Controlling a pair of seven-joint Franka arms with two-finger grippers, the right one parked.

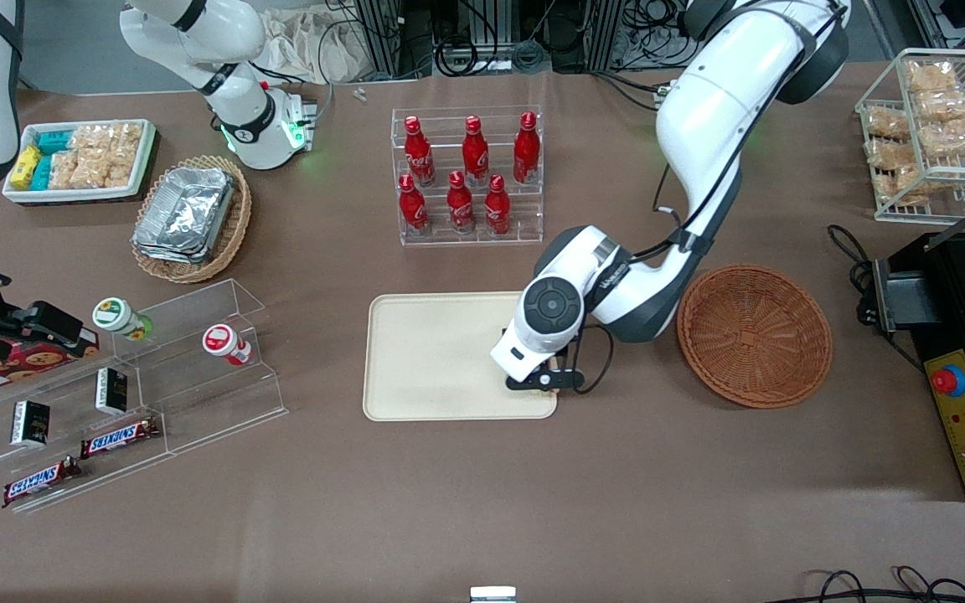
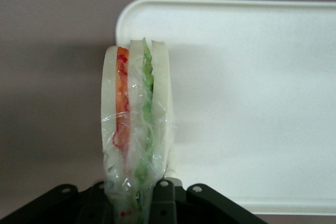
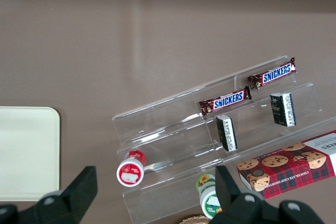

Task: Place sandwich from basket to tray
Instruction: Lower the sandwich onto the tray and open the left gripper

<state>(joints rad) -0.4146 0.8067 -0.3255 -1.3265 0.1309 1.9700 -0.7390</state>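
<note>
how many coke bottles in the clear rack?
6 red cola bottles in the clear acrylic rack: upper row; lower row, nearer the front camera. None look hidden. The hand grips the wrapped triangular sandwich over the cream rectangular tray.

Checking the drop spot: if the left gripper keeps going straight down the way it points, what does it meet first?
Probably the cream-beige rectangular tray, near its corner edge. The left gripper holds the wrapped triangular sandwich over that rim, so the sandwich would touch first; height is unclear.
</note>
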